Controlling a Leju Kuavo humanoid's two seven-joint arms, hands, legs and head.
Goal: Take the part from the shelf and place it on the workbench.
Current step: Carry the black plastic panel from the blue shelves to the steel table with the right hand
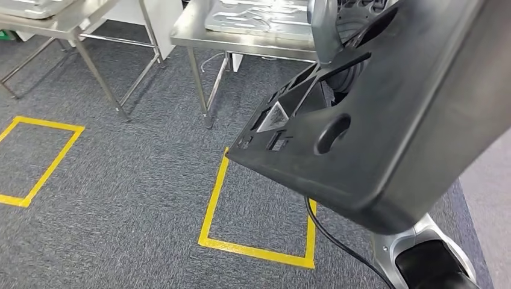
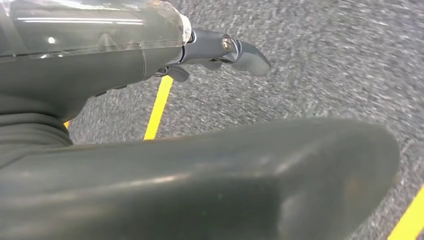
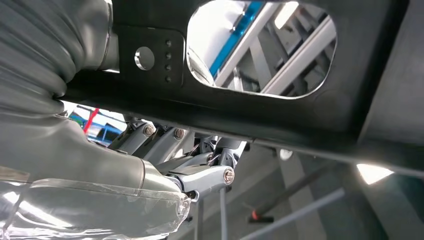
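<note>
Looking down from the head view, grey carpet (image 1: 120,180) carries a yellow taped square (image 1: 259,250), and beyond that square stand two steel tables (image 1: 241,42) on thin legs, the nearer holding pale moulded trays (image 1: 259,18). A large black plastic part (image 1: 385,126) with cut-outs and a rounded rim hangs tilted above the square's far-right side, hiding much of the tables; a black cable (image 1: 337,241) trails beneath it. Open carpet lies between the square and the table legs. From the left wrist view, the left hand (image 2: 220,50) hangs over carpet beside a yellow tape line (image 2: 159,107), fingers loosely extended, touching nothing; the hand's smooth dark thumb (image 2: 225,175) looms close. From the right wrist view, the right hand (image 3: 200,160) presses its fingers up under the part's black panel (image 3: 250,115), gripping it beside a rounded window opening.
</note>
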